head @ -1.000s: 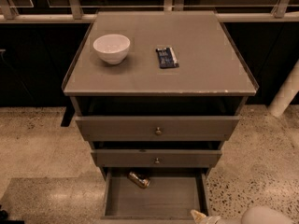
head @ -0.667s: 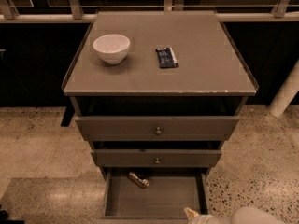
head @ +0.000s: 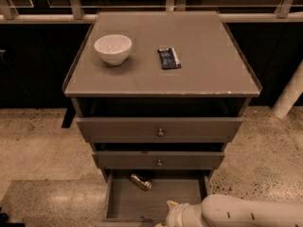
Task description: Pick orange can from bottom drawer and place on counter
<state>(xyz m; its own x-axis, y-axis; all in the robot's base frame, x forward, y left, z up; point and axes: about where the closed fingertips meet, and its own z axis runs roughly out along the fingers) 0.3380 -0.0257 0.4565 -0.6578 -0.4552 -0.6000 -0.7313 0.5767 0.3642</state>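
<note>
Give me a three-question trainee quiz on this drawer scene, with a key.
1. True or false: the orange can lies on its side in the bottom drawer.
2. What sits on the counter? A) white bowl and dark packet B) two cans C) a mug
3. Fill in: the hand is near the bottom drawer's ___ edge.
Key: 1 true; 2 A; 3 front.
</note>
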